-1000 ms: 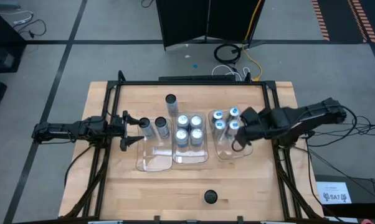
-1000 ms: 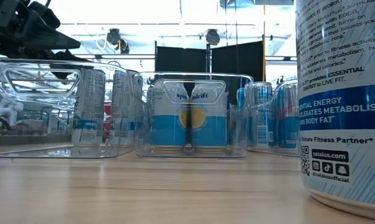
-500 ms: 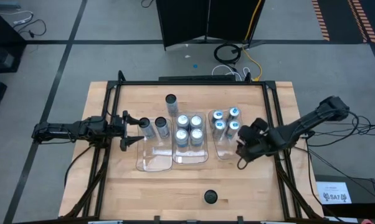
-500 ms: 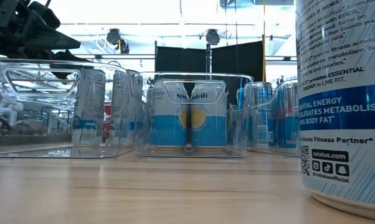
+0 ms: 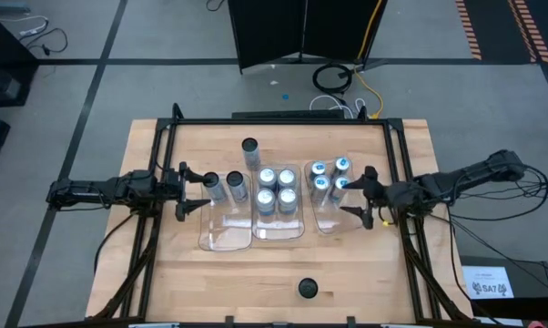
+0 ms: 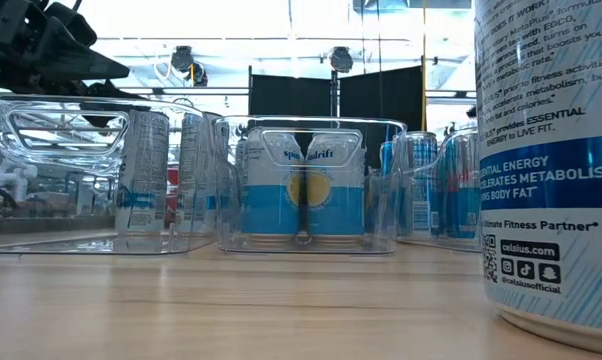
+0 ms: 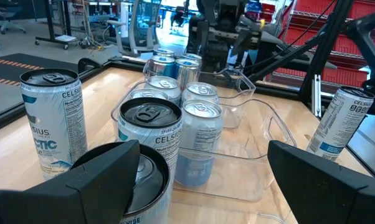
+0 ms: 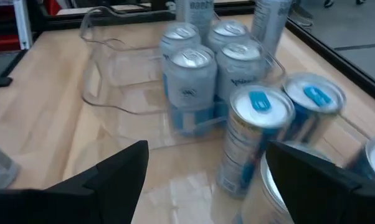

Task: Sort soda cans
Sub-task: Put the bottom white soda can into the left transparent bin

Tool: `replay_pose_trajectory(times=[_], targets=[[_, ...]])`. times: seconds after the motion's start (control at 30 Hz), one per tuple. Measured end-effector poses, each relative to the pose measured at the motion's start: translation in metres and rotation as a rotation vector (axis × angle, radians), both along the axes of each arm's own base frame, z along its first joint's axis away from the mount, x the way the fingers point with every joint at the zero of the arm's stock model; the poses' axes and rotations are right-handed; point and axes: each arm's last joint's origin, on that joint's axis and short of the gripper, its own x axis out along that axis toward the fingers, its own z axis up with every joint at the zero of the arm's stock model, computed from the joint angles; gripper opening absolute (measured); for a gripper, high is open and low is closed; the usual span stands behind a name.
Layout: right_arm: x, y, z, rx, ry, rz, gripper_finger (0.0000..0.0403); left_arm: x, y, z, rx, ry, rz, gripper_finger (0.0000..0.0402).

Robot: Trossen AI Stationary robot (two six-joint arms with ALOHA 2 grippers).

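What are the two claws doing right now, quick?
Left claw: open, holding nothing, beside the dark-topped cans.
Right claw: open, holding nothing, beside the blue-topped cans.

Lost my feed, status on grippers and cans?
Left gripper open beside the dark-top cans. Right gripper open, empty, beside the blue-top cans. Two cans loose on the table. Nothing blocking.

Silver soda cans [image 5: 275, 189] carry pale blue bands; some have black tops [image 7: 150, 112], some bright blue tabs [image 8: 260, 100]. Clear trays [image 5: 227, 239] sit on a light wood tabletop [image 5: 183, 273]. Grey floor [image 5: 147, 36].
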Motion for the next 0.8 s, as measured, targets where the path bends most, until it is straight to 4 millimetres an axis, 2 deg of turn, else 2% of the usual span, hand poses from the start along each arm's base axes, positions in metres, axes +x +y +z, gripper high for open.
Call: replay_pose_trajectory(times=[0.3, 0.47, 0.57, 0.8], targets=[[-0.019, -0.007, -0.04, 0.041, -0.141, 0.019, 0.0318, 0.0, 0.0, 0.0, 0.0, 0.0, 0.0, 0.0363], [-0.024, -0.006, -0.055, 0.057, -0.258, 0.13, 0.0318, 0.0, 0.0, 0.0, 0.0, -0.001, 0.0, 0.0363], [-0.027, -0.005, -0.055, 0.038, -0.313, 0.211, 0.0318, 0.0, 0.0, 0.0, 0.0, 0.0, 0.0, 0.0363], [-0.034, -0.01, -0.048, 0.047, -0.384, 0.279, 0.0318, 0.0, 0.0, 0.0, 0.0, -0.005, 0.0, 0.0363]])
